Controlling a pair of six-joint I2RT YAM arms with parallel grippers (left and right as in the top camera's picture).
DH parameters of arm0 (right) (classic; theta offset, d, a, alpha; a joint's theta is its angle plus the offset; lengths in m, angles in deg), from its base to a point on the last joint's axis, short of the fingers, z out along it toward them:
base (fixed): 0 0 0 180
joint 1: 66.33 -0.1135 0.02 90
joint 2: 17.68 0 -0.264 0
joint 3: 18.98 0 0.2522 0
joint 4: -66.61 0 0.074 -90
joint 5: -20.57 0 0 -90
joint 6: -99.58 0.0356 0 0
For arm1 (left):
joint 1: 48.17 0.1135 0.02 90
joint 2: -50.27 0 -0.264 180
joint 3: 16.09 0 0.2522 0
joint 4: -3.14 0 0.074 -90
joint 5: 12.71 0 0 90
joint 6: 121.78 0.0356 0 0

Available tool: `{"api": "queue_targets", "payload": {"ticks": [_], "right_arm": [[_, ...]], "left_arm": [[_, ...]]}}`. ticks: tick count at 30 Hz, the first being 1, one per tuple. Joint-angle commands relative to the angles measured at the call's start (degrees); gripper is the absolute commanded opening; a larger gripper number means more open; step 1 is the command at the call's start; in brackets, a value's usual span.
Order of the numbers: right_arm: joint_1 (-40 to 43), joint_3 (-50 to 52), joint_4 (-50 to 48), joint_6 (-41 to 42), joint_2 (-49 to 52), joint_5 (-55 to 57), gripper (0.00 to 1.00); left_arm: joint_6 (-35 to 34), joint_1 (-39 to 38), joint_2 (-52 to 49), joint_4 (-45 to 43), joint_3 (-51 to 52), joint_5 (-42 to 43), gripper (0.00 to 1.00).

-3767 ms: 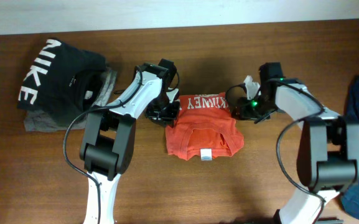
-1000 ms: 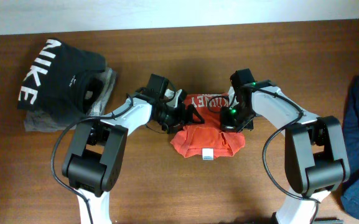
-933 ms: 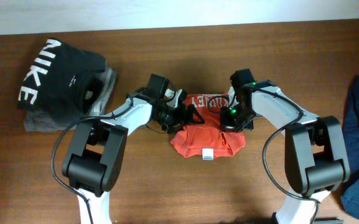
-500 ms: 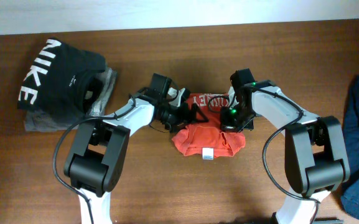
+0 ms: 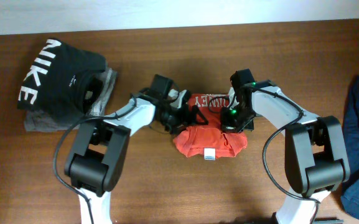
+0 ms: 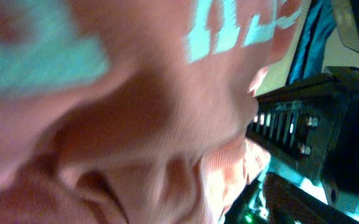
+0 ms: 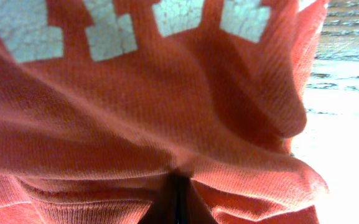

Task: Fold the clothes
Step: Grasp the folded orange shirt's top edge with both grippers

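Thin orange-red T-shirt (image 5: 209, 138) lies bunched mid-desk (image 5: 167, 186) between both arms. We see soft folds, fine knit, cracked white block letters. Left jaws and right jaws sit at its middle, cloth-smothered; the left gripping or not, we can't tell; the right are shut, perhaps on cloth.

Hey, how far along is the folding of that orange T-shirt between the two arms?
Done: the orange T-shirt is already a compact bundle, no sleeves sticking out, white tag at its near edge. In hand: the left gripper and right gripper sit at its middle, nearer than the white lettering; fabric fills both wrist views, so any grip by the left one is unseen; the right one is shut, perhaps on cloth. Left: probably folding the far edge over and flattening.
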Motion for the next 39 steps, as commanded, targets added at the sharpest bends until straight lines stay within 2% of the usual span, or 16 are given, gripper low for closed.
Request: {"api": "queue_targets", "payload": {"ticks": [1,3,12,13,14,15,17,22,24,27,32,34,37,39], "right_arm": [[-0.09,0.04,0.33,-0.07,0.5,0.5,0.04],[-0.11,0.04,0.2,-0.07,0.5,0.5,0.04],[-0.11,0.04,-0.09,-0.04,0.5,0.5,0.04],[-0.11,0.04,-0.09,-0.04,0.5,0.5,0.04],[-0.11,0.04,-0.11,-0.04,0.5,0.5,0.04],[-0.11,0.04,-0.09,-0.04,0.5,0.5,0.04],[-0.11,0.04,-0.09,-0.07,0.5,0.5,0.04],[-0.11,0.04,-0.09,-0.07,0.5,0.5,0.04],[-0.11,0.04,-0.11,-0.07,0.5,0.5,0.04],[-0.11,0.04,-0.11,-0.07,0.5,0.5,0.04],[-0.11,0.04,-0.07,-0.07,0.5,0.5,0.04],[-0.11,0.04,-0.07,-0.07,0.5,0.5,0.04],[-0.11,0.04,-0.02,-0.07,0.5,0.5,0.04],[-0.09,0.04,-0.04,-0.07,0.5,0.5,0.04]], "left_arm": [[0.52,3.98,-1.81,7.32,2.01,-7.48,0.99],[0.17,4.28,-1.81,7.63,3.13,-7.43,0.99],[-2.93,1.57,-1.88,-5.88,6.29,-4.72,0.99],[-2.93,1.4,-1.88,-7.17,6.29,-4.24,0.96],[-2.91,0.92,-1.88,-8.76,6.27,-3.39,0.89],[-2.91,0.68,-1.88,-8.79,6.27,-3.19,0.78],[-2.89,0.28,-1.88,-8.35,6.27,-2.84,0.66],[-2.89,0.24,-1.88,-9.31,6.27,-2.84,0.57],[-2.91,0.22,-1.88,-10.69,6.27,-2.8,0.57],[-2.91,-0.26,-1.88,-12.41,6.27,-2.14,0.68],[-2.91,-1.44,-1.88,-14.58,6.27,-2.23,0.66],[-2.91,-1.92,-1.88,-15.21,6.27,-2.19,0.56],[-2.93,-1.77,-1.88,-13.73,6.27,-2.16,0.28],[-2.93,-1.36,-1.88,-13.35,6.27,-2.21,0.15]]}}
